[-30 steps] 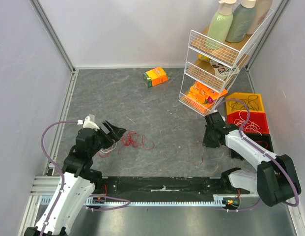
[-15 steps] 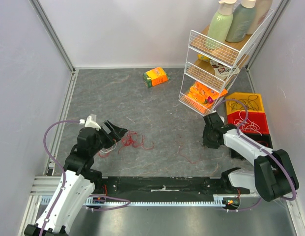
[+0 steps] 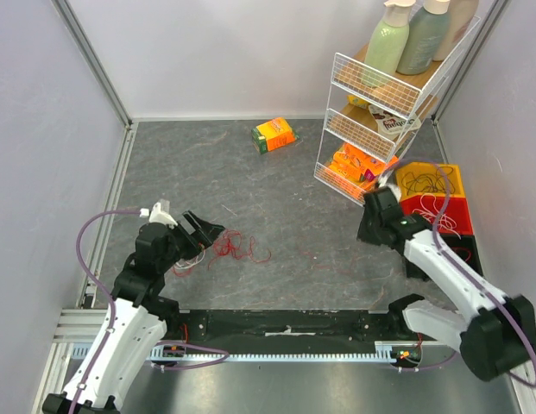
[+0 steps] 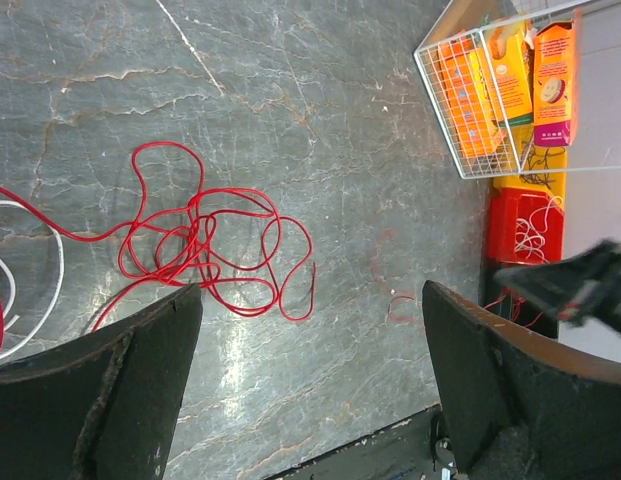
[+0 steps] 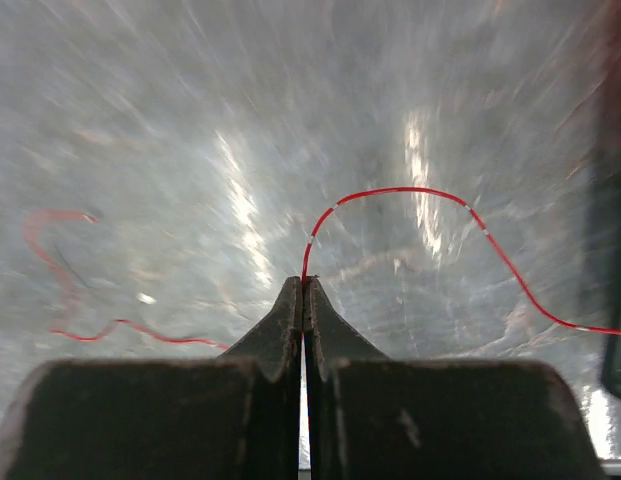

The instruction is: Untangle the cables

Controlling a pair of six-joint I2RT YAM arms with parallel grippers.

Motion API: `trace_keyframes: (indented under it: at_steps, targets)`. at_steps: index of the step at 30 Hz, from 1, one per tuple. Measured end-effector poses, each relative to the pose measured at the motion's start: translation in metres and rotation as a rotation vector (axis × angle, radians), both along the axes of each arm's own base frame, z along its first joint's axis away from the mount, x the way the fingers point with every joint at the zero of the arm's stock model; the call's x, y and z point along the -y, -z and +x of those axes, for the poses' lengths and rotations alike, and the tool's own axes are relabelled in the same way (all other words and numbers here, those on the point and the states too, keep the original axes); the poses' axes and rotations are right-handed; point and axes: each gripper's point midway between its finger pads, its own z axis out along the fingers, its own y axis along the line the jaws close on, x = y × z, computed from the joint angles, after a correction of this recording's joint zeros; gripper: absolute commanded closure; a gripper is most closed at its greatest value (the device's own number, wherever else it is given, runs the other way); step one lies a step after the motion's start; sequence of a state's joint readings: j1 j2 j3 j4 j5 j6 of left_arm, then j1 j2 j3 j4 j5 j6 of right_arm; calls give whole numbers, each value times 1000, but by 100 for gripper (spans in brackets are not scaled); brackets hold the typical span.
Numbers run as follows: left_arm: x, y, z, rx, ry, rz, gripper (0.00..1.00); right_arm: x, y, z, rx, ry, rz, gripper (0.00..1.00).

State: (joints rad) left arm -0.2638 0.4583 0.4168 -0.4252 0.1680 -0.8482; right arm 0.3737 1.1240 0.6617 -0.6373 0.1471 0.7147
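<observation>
Right wrist view: my right gripper [image 5: 303, 285] has its black jaws pinched flat together on a thin red strand [image 5: 390, 190], which arcs, glossy, over the blurred grey stone-patterned table [image 5: 170, 120]. Left wrist view: my left gripper [image 4: 308, 300] gapes wide, holding nothing, above a loose red tangle [image 4: 195, 240] of fine overlapping loops, with a white wire [image 4: 61, 265] curving just beside it.

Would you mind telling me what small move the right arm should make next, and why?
Probably carry the red wire over the bins and release it: the right gripper is shut on it beside them, and its trailing length lies apart from the red tangle.
</observation>
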Motion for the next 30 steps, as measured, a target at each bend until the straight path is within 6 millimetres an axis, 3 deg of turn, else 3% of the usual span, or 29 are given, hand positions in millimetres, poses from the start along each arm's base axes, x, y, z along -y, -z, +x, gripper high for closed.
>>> trace_keyframes:
  at_steps: [3, 7, 10, 17, 20, 26, 30]
  targets:
    - [0, -3, 1, 6, 3, 3, 4, 7, -67, 30, 194, 41, -22, 100]
    - [2, -6, 2, 3, 14, 6, 4, 41, -157, 60, 424, 188, -103, 100]
    - [4, -10, 2, 7, 25, 3, 4, 77, -183, 63, 471, 318, -201, 100]
    - [4, -24, -1, 28, 39, 1, 4, 154, -206, 48, 461, 571, -416, 100]
    - [6, -28, -3, 30, 55, -4, 4, 170, -233, 44, 504, 630, -453, 100]
    - [11, -32, -7, 28, 82, -18, 4, 202, -313, 28, 656, 766, -553, 100]
    - [14, -32, -9, 24, 102, -28, 5, 220, -342, 14, 705, 841, -670, 100]
